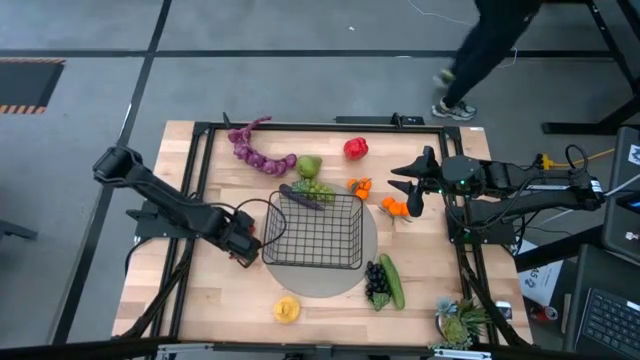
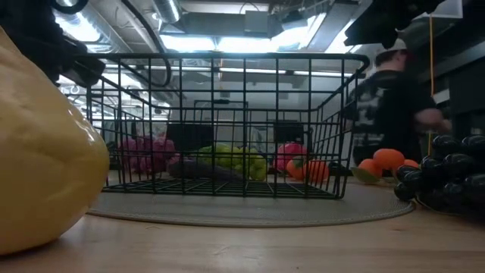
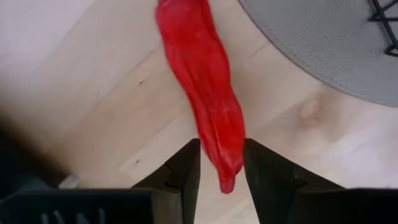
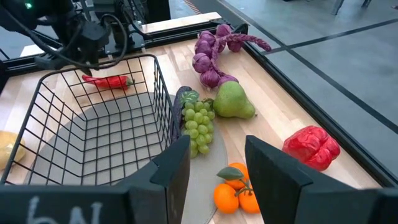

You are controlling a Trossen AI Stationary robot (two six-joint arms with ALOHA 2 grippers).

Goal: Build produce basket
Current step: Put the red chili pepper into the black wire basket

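The black wire basket (image 1: 315, 230) stands on the round grey mat (image 1: 320, 283). My left gripper (image 1: 243, 243) is at the basket's left side, part open above the red chili (image 3: 202, 68), which also shows through the basket in the right wrist view (image 4: 106, 81). My right gripper (image 4: 214, 168) is open and empty, to the right of the basket (image 1: 410, 185), near the oranges (image 4: 233, 190). The purple string (image 1: 255, 150), pear (image 1: 308, 165), green grapes (image 1: 316, 187) and red pepper (image 1: 355, 148) lie on the table beyond the basket. The lemon (image 1: 287, 309), dark grapes (image 1: 377, 283) and cucumber (image 1: 392, 282) lie at the near side. My left gripper holds nothing yet; its two fingers are above the chili's tapered tip (image 3: 227, 158). The chili lies flat on the wood below the fingertips, across the way the fingers point.
A spiky potted plant (image 1: 460, 322) stands at the near right corner. A black frame (image 1: 300, 126) runs round the table. A person (image 1: 480, 60) walks on the floor beyond the far edge. In the low view the lemon (image 2: 38, 152) fills the left foreground.
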